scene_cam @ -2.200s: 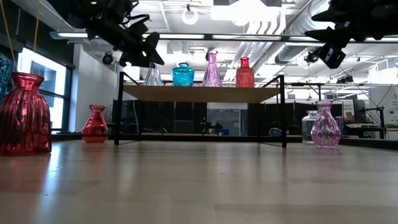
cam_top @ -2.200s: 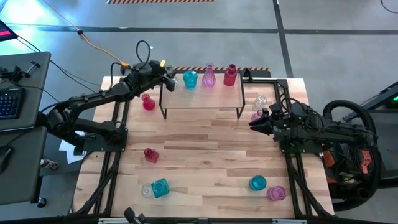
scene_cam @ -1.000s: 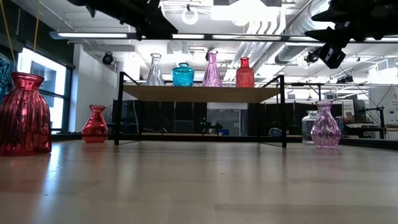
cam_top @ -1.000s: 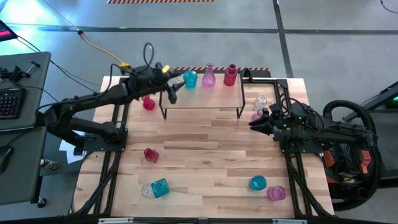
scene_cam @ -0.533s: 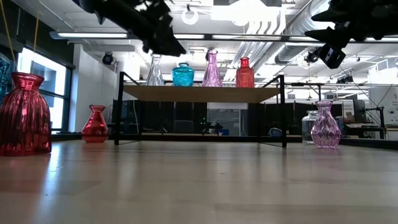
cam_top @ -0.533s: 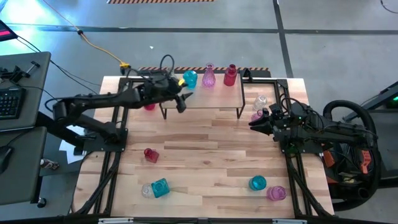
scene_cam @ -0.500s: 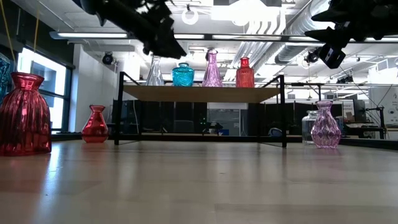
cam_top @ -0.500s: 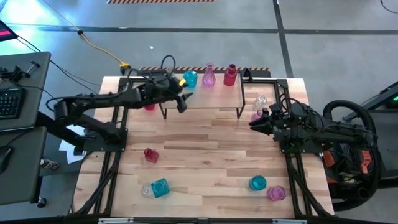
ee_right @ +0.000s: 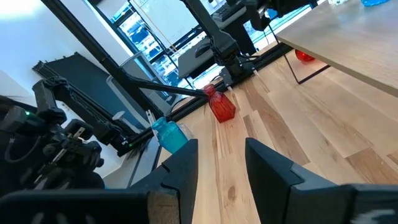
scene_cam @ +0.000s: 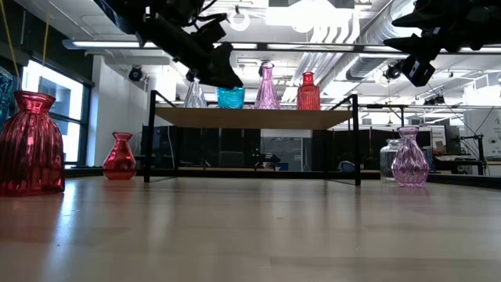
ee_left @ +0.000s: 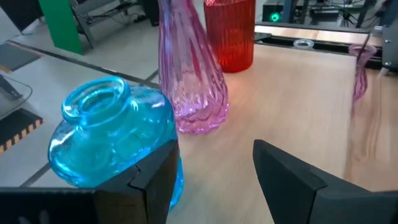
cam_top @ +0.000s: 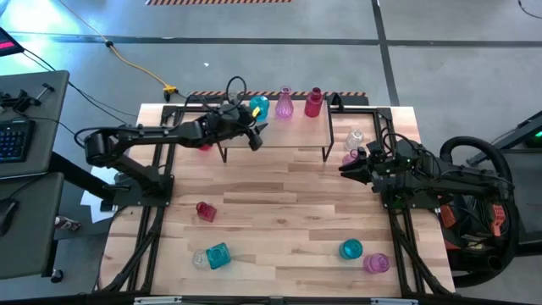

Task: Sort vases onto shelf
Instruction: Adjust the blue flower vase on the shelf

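Left gripper (cam_top: 255, 138) hangs over the shelf (cam_top: 292, 132), fingers apart and holding nothing. Just ahead of it sits the teal vase (ee_left: 115, 138), with the pink vase (ee_left: 189, 74) and red vase (ee_left: 229, 32) lined up beyond that. Right gripper (cam_top: 345, 168) waits off the shelf's right end, also spread and empty, with a clear vase (cam_top: 356, 137) and a purple vase (scene_cam: 409, 157) on the table close by it.

My left gripper (cam_top: 257, 135) has moved on from the clear vase (scene_cam: 194, 93), still standing on the shelf (cam_top: 279, 131), and swung rightward in the upper centre of frame, its fingers parted before the teal vase (ee_left: 115, 138).
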Action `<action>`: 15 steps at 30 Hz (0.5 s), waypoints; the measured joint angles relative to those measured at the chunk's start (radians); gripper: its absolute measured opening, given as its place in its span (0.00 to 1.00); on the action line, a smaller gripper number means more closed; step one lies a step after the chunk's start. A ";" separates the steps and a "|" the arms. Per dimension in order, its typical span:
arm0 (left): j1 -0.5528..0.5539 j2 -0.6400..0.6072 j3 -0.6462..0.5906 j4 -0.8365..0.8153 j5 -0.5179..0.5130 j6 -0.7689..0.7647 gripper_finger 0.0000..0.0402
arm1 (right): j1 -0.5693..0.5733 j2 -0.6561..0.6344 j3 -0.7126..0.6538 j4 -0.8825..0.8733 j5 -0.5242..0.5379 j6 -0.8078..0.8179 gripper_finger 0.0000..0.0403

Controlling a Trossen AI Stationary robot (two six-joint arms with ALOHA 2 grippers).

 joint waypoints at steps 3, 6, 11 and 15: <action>0.006 0.017 0.000 0.012 -0.001 -0.017 0.50 | 0.000 0.000 0.000 0.000 0.000 0.000 0.28; 0.006 0.026 0.000 0.029 -0.008 -0.018 0.50 | 0.000 0.000 0.000 0.000 0.000 0.000 0.28; 0.005 0.026 0.000 0.038 -0.009 -0.021 0.50 | 0.000 0.000 0.000 0.000 0.000 0.000 0.28; -0.001 0.008 0.000 0.036 -0.009 -0.039 0.50 | 0.000 0.000 0.000 0.000 0.000 0.000 0.28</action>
